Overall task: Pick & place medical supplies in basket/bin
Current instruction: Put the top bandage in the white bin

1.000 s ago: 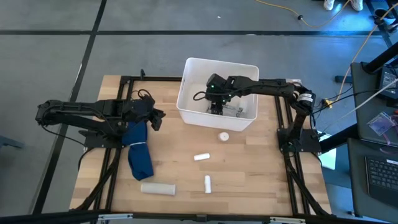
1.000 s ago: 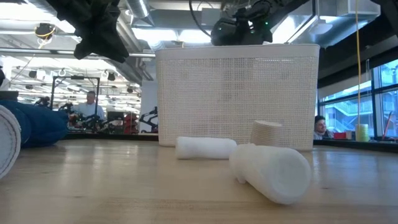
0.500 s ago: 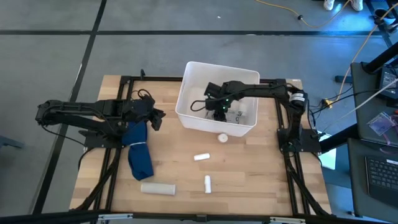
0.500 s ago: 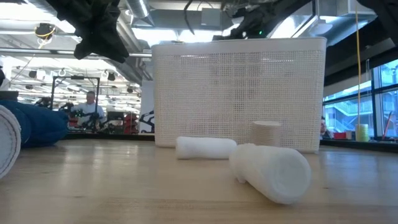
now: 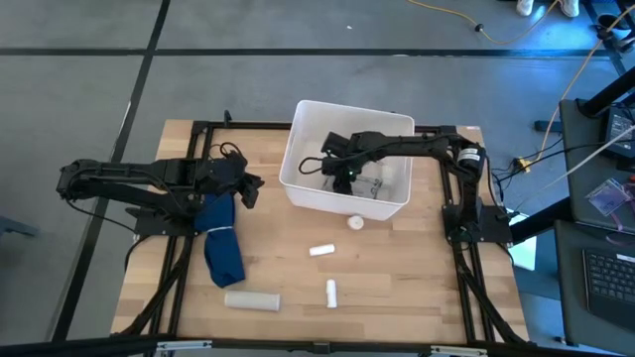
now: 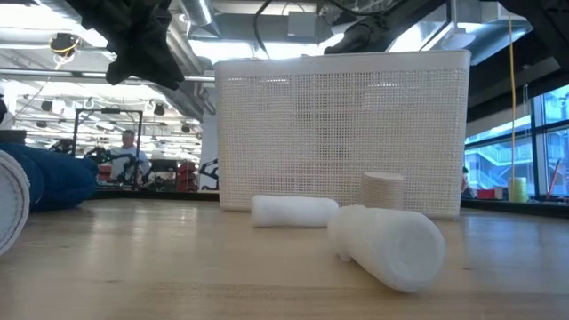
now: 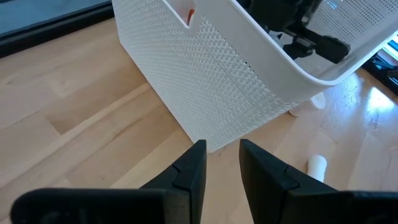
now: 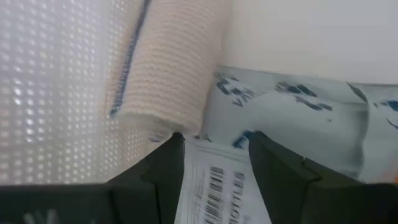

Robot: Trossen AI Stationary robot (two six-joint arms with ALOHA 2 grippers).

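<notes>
The white basket/bin (image 5: 296,129) stands at the table's far middle. My right gripper (image 5: 338,178) reaches down inside it, open. In the right wrist view its fingertips (image 8: 214,143) stand on either side of a white barcode-labelled packet (image 8: 208,186). A beige bandage roll (image 8: 168,62) and a clear blue-printed packet (image 8: 298,118) lie beside it. My left gripper (image 5: 256,188) hovers left of the bin, narrowly open and empty (image 7: 217,149). Lying on the table are a small bandage roll standing on end, a short tube (image 5: 320,251), a longer tube (image 5: 332,292) and a white roll (image 5: 252,299). My right gripper points steeply down at the labelled packet on the bin's floor, one finger at each side of it. Whether the fingertips touch the packet I cannot tell.
A long dark blue cloth (image 5: 223,248) lies near the left arm. The bin's mesh wall (image 6: 338,133) stands right behind the standing bandage roll and the short tube (image 6: 293,212). The black frame rails (image 5: 198,139) border the table.
My right gripper has sunk deeper into the bin, tipping more steeply down and shifting toward the table's near edge. The bin has slid a little toward the near edge, and its near wall now reaches the small standing bandage roll.
</notes>
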